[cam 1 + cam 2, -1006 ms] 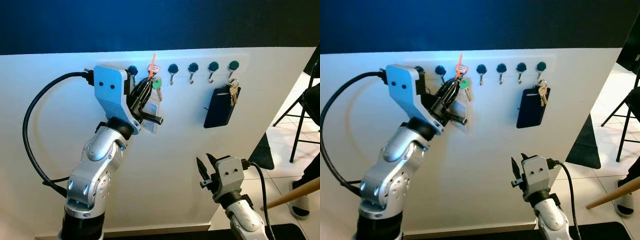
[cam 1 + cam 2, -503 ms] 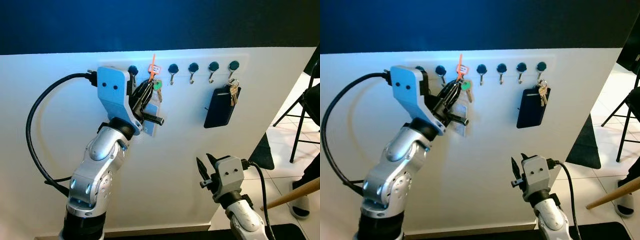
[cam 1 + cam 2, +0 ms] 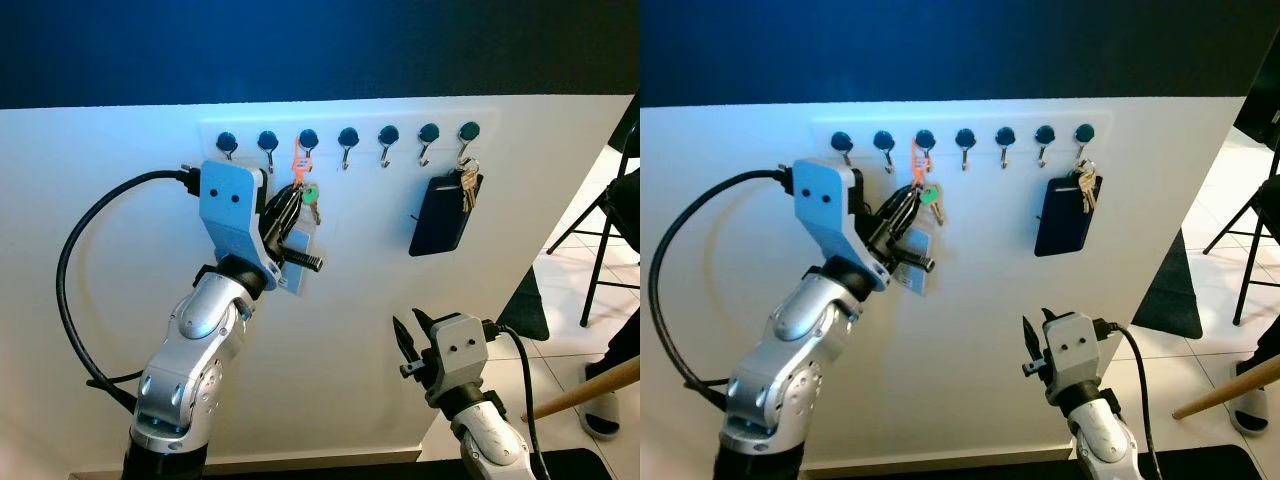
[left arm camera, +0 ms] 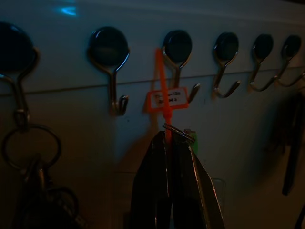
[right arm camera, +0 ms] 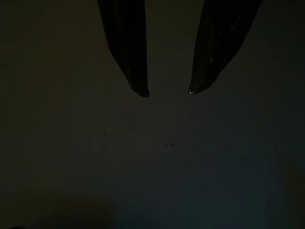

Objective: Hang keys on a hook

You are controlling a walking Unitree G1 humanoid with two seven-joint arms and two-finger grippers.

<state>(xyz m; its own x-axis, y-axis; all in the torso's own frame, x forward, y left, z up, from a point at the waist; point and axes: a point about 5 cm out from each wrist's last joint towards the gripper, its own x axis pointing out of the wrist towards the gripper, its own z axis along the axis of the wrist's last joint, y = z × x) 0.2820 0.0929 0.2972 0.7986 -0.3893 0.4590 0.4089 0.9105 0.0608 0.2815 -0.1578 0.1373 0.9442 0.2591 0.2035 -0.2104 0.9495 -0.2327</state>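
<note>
Keys (image 3: 308,192) partly hidden by left hand (image 4: 167,138), pinched shut

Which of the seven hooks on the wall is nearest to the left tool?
The third hook from the left. The left tool is just below it, shut on the keys with the orange tag. The other hooks lie off to either side.
</note>
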